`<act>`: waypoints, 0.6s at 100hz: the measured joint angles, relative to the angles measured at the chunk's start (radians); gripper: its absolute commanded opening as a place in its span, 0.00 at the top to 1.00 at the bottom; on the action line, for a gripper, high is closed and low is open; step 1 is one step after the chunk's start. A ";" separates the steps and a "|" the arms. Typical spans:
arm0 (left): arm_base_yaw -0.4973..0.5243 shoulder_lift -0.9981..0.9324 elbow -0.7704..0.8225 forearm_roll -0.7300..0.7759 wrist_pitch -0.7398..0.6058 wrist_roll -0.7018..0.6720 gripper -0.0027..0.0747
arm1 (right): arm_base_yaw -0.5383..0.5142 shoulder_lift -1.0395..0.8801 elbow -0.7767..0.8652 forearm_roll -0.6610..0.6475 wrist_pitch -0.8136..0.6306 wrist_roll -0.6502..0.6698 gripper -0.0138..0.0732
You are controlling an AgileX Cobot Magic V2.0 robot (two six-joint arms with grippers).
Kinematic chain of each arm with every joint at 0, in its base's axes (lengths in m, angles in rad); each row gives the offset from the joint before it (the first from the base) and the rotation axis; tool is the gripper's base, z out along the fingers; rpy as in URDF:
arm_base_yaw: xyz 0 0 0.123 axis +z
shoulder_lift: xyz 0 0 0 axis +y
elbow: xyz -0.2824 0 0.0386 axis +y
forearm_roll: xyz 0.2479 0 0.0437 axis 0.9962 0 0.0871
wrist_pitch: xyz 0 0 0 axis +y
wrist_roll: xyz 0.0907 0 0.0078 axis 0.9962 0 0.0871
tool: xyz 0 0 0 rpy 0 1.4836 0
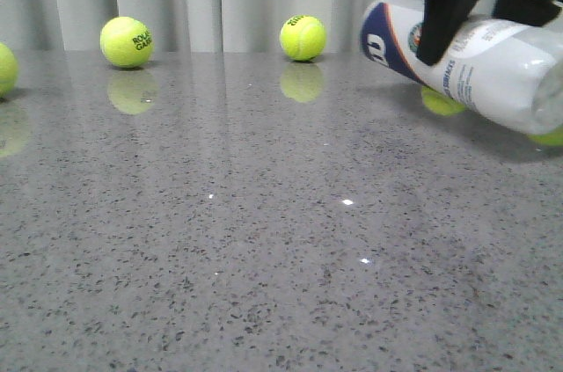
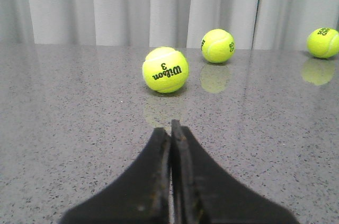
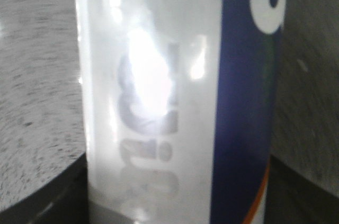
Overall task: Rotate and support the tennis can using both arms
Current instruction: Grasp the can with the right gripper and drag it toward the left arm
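The tennis can [image 1: 479, 60] has a white, navy and orange label. It lies tilted above the table at the far right of the front view, held off the surface. My right gripper [image 1: 475, 11] comes down from above and is shut on it, one black finger across its near side. In the right wrist view the can [image 3: 175, 97] fills the space between the two fingers. My left gripper [image 2: 170, 128] is shut and empty, low over the table. It does not show in the front view.
Yellow-green tennis balls lie on the grey speckled table: one at back left [image 1: 127, 41], one at back centre [image 1: 303, 37], one at the left edge [image 1: 4, 69], two partly hidden under the can [image 1: 440, 104]. A ball [image 2: 165, 70] lies just ahead of the left gripper. A white curtain hangs behind.
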 measured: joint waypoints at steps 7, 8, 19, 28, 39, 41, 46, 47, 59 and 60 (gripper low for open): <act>0.000 0.000 0.000 0.000 0.000 0.000 0.99 | 0.044 0.000 -0.029 0.000 0.002 -0.141 0.57; 0.000 0.000 0.000 0.000 0.000 0.000 0.99 | 0.053 0.000 -0.032 0.000 0.004 -0.156 0.57; 0.000 0.000 0.000 0.000 0.000 0.000 0.99 | 0.126 0.000 -0.045 -0.004 0.004 -0.404 0.57; 0.000 0.000 0.000 0.000 0.000 0.000 0.99 | 0.188 0.006 -0.047 -0.004 0.005 -0.589 0.57; 0.000 0.000 0.000 0.000 0.000 0.000 0.99 | 0.255 0.023 -0.049 -0.004 0.000 -0.743 0.57; 0.000 0.000 0.000 0.000 0.000 0.000 0.99 | 0.265 0.027 -0.049 -0.004 -0.005 -0.765 0.57; 0.000 0.000 0.000 0.000 0.000 0.000 0.99 | 0.287 0.039 -0.049 -0.004 -0.019 -0.801 0.57; 0.000 0.000 0.000 0.000 0.000 0.000 0.99 | 0.290 0.041 -0.049 -0.004 -0.021 -0.808 0.57; 0.000 0.000 0.000 0.000 0.000 0.000 0.99 | 0.326 0.075 -0.049 -0.008 -0.068 -0.836 0.54; 0.000 0.000 0.000 0.000 0.000 0.000 0.99 | 0.326 0.078 -0.049 -0.011 -0.073 -0.836 0.53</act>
